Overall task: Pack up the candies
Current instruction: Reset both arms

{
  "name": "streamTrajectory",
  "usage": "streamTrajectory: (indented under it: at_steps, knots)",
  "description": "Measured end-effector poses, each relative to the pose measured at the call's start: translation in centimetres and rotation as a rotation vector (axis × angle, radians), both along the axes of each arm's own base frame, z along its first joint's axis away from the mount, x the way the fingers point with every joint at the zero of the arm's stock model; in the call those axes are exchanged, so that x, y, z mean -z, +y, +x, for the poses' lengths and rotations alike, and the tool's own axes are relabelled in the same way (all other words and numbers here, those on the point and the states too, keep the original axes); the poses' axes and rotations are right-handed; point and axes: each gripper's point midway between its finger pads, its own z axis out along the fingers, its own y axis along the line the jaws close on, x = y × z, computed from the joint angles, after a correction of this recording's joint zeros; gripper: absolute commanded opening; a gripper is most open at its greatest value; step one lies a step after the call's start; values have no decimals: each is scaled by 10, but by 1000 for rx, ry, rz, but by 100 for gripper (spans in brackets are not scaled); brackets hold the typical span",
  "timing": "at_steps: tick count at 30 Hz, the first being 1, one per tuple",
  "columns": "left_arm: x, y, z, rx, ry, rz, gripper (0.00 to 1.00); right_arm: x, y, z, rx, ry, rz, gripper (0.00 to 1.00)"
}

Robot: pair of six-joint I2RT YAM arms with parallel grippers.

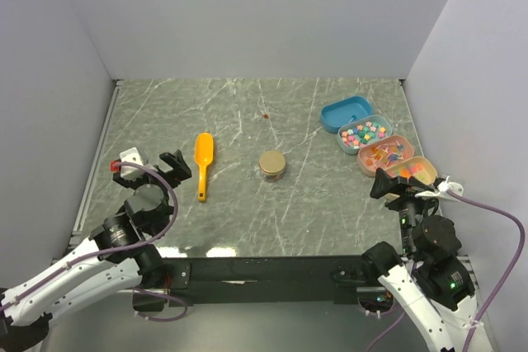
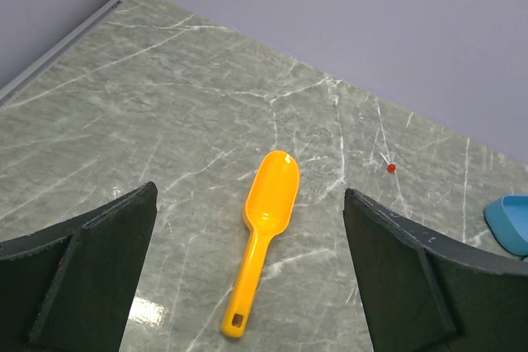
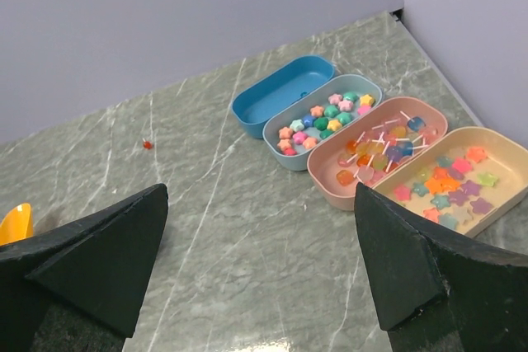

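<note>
left gripper (image 1: 151,171) jaws apart, lower left | right gripper (image 1: 404,182) jaws apart, lower right | candies (image 3: 326,114) in light-blue tray (image 3: 289,161), 2nd of 4 trays, upper right of counter (image 1: 239,212) | orange scoop (image 1: 203,157), round tin (image 1: 272,165) mid-frame

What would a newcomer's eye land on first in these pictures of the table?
Most likely the row of four trays at the far right of the table, one blue and nearly empty, three filled with bright sweets. Next, the orange-yellow scoop lying left of centre, with a small round tin to its right.
</note>
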Motion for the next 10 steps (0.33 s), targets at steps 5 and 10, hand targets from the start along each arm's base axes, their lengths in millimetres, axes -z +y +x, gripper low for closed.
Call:
streamTrajectory:
  at_steps: [5,10]
  knots:
    - [1,-1,0,-7,-3,-26,99,0,1,0,-8,-1,1,100]
    - [7,1,0,-21,1,-29,99,-1,5,0,-26,-3,1,100]
